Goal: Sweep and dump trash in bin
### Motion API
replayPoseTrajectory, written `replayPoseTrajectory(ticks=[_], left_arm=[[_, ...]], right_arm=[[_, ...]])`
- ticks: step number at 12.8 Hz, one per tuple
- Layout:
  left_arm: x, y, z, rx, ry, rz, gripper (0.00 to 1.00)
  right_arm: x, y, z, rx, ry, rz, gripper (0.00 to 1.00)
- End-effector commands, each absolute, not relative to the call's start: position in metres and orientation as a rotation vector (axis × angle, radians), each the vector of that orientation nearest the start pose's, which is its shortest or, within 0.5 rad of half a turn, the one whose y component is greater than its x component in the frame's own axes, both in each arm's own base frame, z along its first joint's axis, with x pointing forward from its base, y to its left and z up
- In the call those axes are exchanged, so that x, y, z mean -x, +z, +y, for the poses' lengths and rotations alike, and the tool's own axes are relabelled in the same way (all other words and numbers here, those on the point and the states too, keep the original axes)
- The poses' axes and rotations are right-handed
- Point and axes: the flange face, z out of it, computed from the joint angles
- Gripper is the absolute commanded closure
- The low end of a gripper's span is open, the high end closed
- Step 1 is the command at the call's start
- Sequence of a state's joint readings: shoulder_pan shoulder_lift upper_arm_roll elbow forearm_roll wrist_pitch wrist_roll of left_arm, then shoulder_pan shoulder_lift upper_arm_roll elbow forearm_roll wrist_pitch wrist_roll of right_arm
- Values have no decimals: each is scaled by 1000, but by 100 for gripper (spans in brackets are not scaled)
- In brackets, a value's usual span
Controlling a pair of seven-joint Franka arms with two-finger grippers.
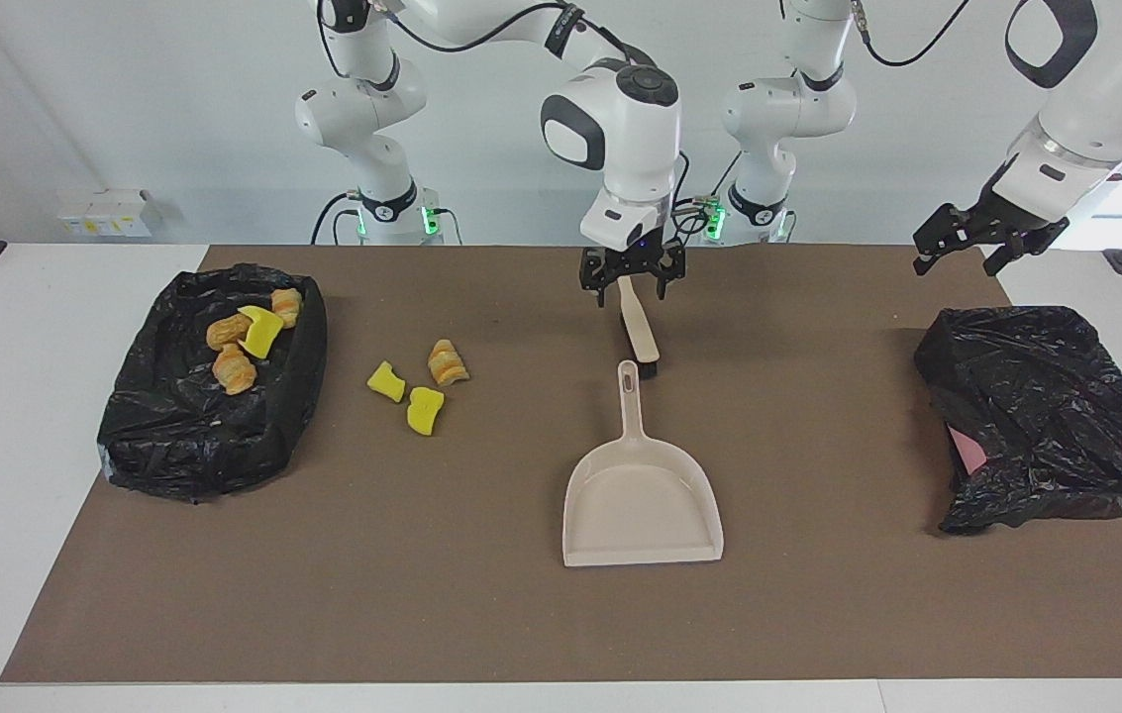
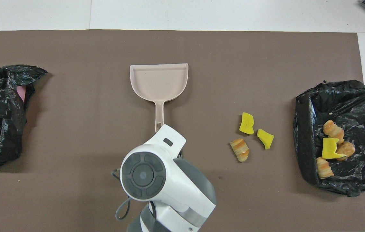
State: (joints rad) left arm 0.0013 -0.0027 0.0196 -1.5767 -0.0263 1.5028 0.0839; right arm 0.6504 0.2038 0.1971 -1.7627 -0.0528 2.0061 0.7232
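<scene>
Right gripper [image 1: 632,284], jaws wide, above the brush [image 1: 640,337] near the dustpan [image 1: 642,495]; grasp the brush mid-handle and sweep the three loose scraps [image 1: 417,386] beside the bin [image 1: 209,396].

Crumpled black bag [image 1: 1046,416], brown mat [image 1: 481,594]

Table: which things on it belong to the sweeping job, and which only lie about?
Job: loose scraps, scraps already binned, dustpan, brush, lined bin.
Idle: second black bag.
</scene>
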Motion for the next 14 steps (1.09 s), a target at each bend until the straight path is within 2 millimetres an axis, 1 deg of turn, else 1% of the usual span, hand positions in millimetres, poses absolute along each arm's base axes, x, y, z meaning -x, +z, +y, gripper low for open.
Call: replayPoseTrajectory(ticks=[1,2,3,4,5,6,7,8,9,10,11,12,13,14], left_arm=[[-545,617,-21,3158,77,187,0],[-548,613,-31,3158,72,208,0],[-552,607,-53,3155,42,234,0],[-559,594,-73,3154,16,254,0],[-562,584,-89,3152,-14,284,0],[-563,576,-105,3149,-55,331,0],[-567,566,-118,3148,-98,354,0],[-573,557,-124,3147,-103,363,0],[-575,548,-143,3142,-100,406,0],[-583,535,-156,3144,-109,396,0],[-587,522,-173,3147,-108,381,0],[-592,507,-194,3148,-110,376,0],[-596,487,-213,3147,-98,355,0],[-597,466,-239,3147,-93,339,0]], right_arm=[[-360,429,442,3078,61,-315,0],[-345,420,445,3075,76,-357,0],[-333,408,454,3063,65,-385,0],[-321,392,459,3054,56,-411,0],[-316,382,464,3044,49,-422,0],[-316,373,466,3048,61,-427,0],[-309,366,471,3048,72,-452,0],[-306,358,471,3055,86,-460,0],[-304,356,470,3059,93,-463,0],[-303,353,471,3061,99,-468,3],[-299,350,473,3063,107,-479,10],[-296,349,474,3065,112,-490,18],[-296,346,473,3067,113,-487,23],[-296,346,472,3064,108,-486,23]])
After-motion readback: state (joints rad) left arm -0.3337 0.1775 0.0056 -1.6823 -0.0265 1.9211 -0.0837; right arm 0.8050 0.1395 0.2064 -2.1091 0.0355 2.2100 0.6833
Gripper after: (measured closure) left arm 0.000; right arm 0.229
